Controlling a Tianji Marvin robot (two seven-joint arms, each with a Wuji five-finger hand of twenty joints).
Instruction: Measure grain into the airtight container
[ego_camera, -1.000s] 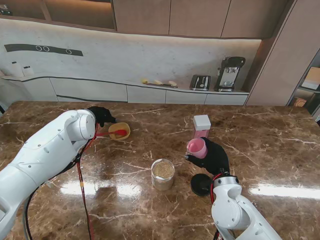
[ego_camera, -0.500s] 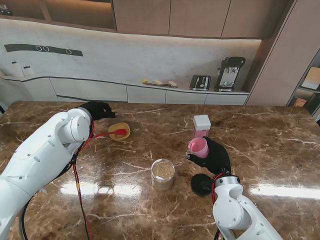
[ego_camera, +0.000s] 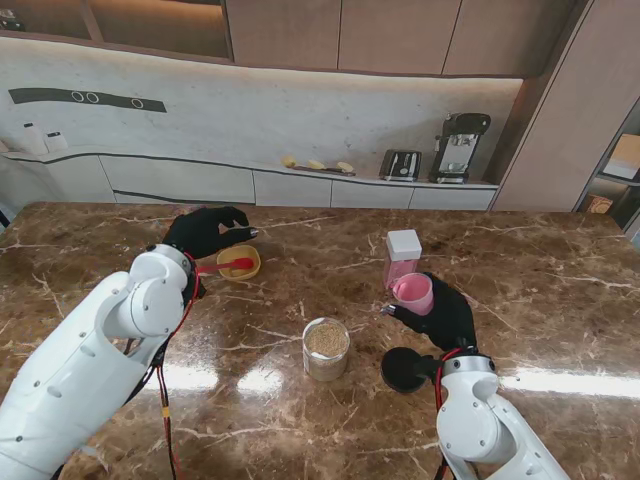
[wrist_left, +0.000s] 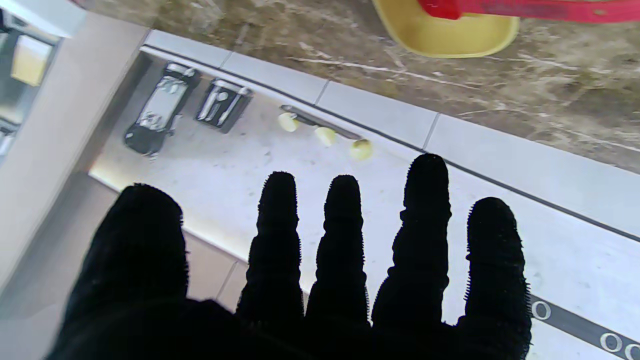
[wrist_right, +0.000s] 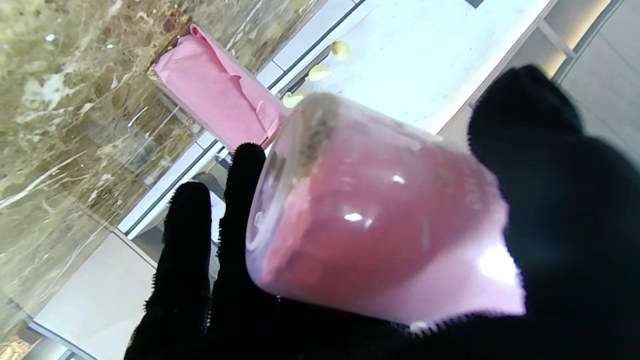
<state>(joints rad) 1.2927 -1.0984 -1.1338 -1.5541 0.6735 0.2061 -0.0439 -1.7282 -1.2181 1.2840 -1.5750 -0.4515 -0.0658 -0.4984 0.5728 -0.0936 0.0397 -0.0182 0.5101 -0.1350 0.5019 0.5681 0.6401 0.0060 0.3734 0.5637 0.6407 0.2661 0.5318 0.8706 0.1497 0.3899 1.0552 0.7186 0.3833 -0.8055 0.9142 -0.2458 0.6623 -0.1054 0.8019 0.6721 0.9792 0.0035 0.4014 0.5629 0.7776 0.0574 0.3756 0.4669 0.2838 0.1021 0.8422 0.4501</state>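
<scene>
A round clear container (ego_camera: 326, 347) filled with grain stands in the middle of the marble table, its black lid (ego_camera: 403, 368) lying to its right. My right hand (ego_camera: 440, 315) is shut on a pink measuring cup (ego_camera: 412, 292), seen close up as a tilted pink cup (wrist_right: 370, 220). It hangs to the right of the container, just in front of a tall pink box (ego_camera: 403, 258) with a white lid. My left hand (ego_camera: 205, 231) is open above a yellow bowl (ego_camera: 239, 262) holding a red scoop (ego_camera: 225, 267). The spread fingers (wrist_left: 342, 250) hold nothing.
The pink box (wrist_right: 220, 102) stands just past the cup. The yellow bowl (wrist_left: 445, 35) and the red scoop handle (wrist_left: 525, 7) lie close past my left fingers. A toaster (ego_camera: 400, 164) and a coffee machine (ego_camera: 458, 147) stand on the back counter.
My right hand has carried the pink cup to the right and away from the grain container. My left hand has lifted off the bowl and scoop and spread its fingers.
</scene>
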